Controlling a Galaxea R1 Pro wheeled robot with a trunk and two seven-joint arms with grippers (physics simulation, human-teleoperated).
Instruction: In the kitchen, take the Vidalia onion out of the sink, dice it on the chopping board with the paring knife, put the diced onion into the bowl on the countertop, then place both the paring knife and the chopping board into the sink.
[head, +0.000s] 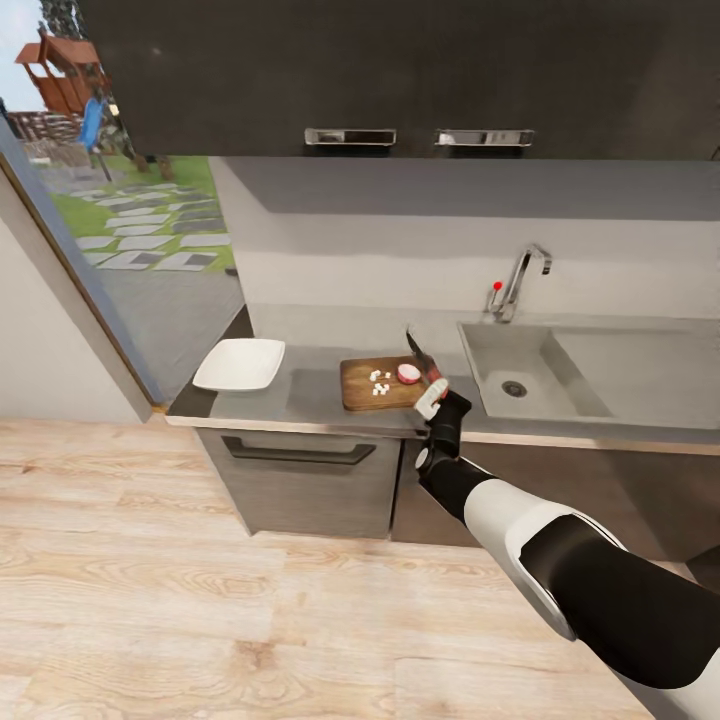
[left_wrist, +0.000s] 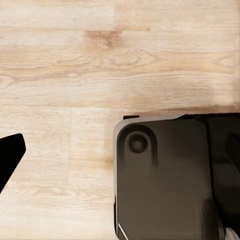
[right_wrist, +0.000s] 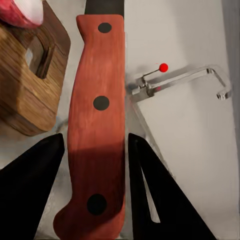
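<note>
The chopping board (head: 365, 385) lies on the countertop (head: 300, 405) left of the sink (head: 520, 385). On it sit a pinkish-red piece of Vidalia onion (head: 408, 374) and a few small white diced bits (head: 380, 383). My right gripper (head: 432, 393) is at the board's right end, shut on the paring knife's red handle (right_wrist: 97, 135). The dark blade (head: 414, 347) points toward the back wall, just beside the onion piece (right_wrist: 22, 11). The white bowl (head: 240, 364) stands on the countertop's left end. My left gripper (left_wrist: 122, 155) hangs over the floor, with one black finger (left_wrist: 10, 155) far to the side.
A chrome faucet (head: 522, 278) with a red knob rises behind the sink, and a flat drainboard (head: 640, 375) extends to its right. Dark wall cabinets (head: 400, 70) hang above. A glass wall (head: 100, 250) closes the left side. The robot's dark base (left_wrist: 170, 175) stands on the wooden floor (head: 200, 600).
</note>
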